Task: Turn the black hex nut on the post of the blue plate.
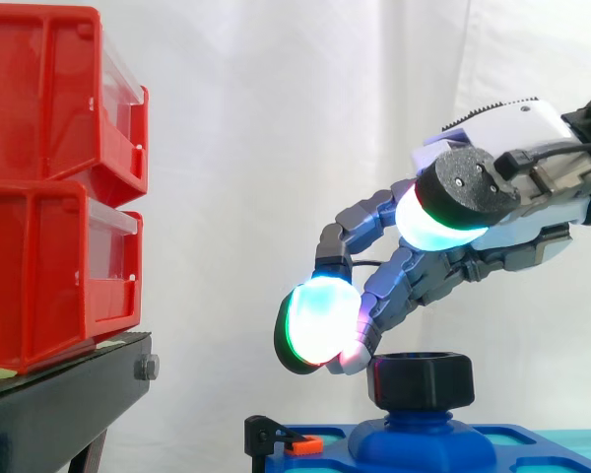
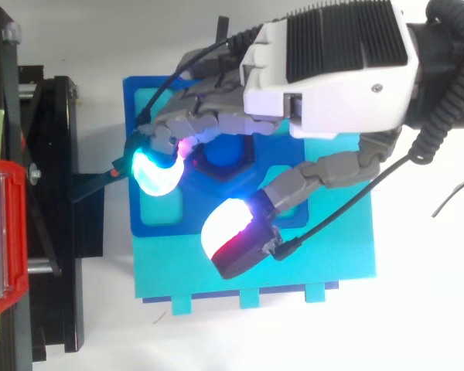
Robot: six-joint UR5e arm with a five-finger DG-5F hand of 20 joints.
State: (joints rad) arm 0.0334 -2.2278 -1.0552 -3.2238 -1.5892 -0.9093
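The black hex nut (image 1: 421, 379) sits on a blue post rising from the blue plate (image 1: 537, 445) at the bottom of the side view. From above, the nut (image 2: 244, 167) rings the blue post top (image 2: 223, 154). My hand (image 1: 497, 212) hangs over it from the right, fingers bent downward. A pink-glowing pad (image 1: 353, 357) rests beside the nut's left edge, and a green-cyan pad (image 1: 315, 320) hangs further left. The thumb pad (image 2: 236, 236) is held away from the nut, near the plate's front. Nothing is clasped between thumb and fingers.
Stacked red bins (image 1: 49, 187) stand on a black stand (image 1: 64, 394) to the left. A small black clamp with an orange tip (image 1: 281, 440) sits at the plate's left edge. A cyan plate (image 2: 325, 255) lies under the blue one.
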